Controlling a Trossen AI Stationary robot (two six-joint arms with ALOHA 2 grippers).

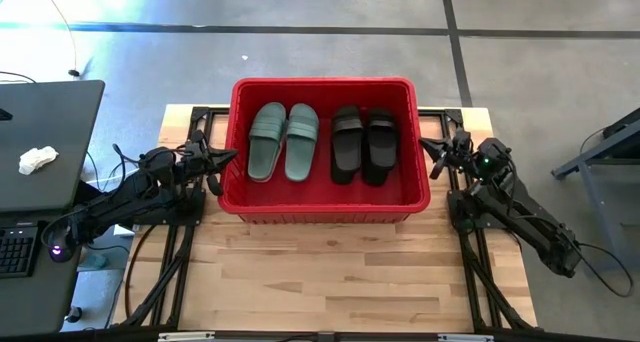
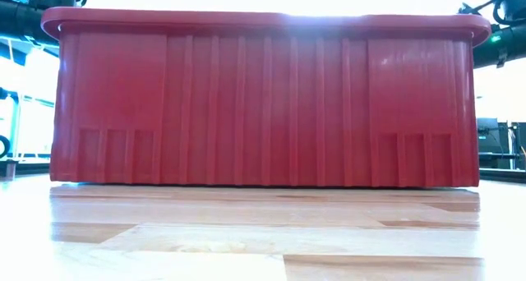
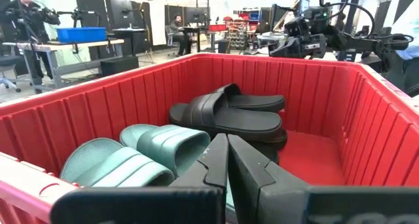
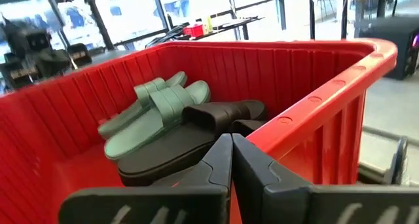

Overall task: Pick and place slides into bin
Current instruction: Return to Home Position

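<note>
Four slides (image 1: 300,140) lie flat in the red bin (image 1: 325,83) in the high view, straps up. The bin sits on the wooden worktop (image 1: 340,272) between the two arms. The left claw (image 1: 228,159) points at the bin's left wall from just outside it. The green pair (image 1: 283,140) is the nearer pair to it, and the black pair (image 1: 362,144) lies beyond that. The right claw (image 1: 428,149) mirrors this just outside the right wall, with the black pair closer to it and the green pair farther. Each pair lies side by side, the two slides touching or nearly so.

From the low view, the bin's long ribbed wall (image 2: 263,108) fills almost the whole width and rests on the worktop (image 2: 246,232). Dark arm parts show at the upper corners, but neither claw can be made out there.

Through the left wrist view, the left claw (image 3: 227,165) has its two fingers pressed together, gripping nothing, at about rim height. Just ahead of its tips lie the green pair (image 3: 144,152), then the black pair (image 3: 229,112) toward the far wall. The right arm (image 3: 314,31) shows past that wall, and a person (image 3: 26,8) stands in the room behind.

Through the right wrist view, the right claw (image 4: 230,162) is likewise pressed together and empty. The black pair (image 4: 190,139) lies directly ahead of it inside the bin (image 4: 314,93), and the green pair (image 4: 154,112) lies beyond.
</note>
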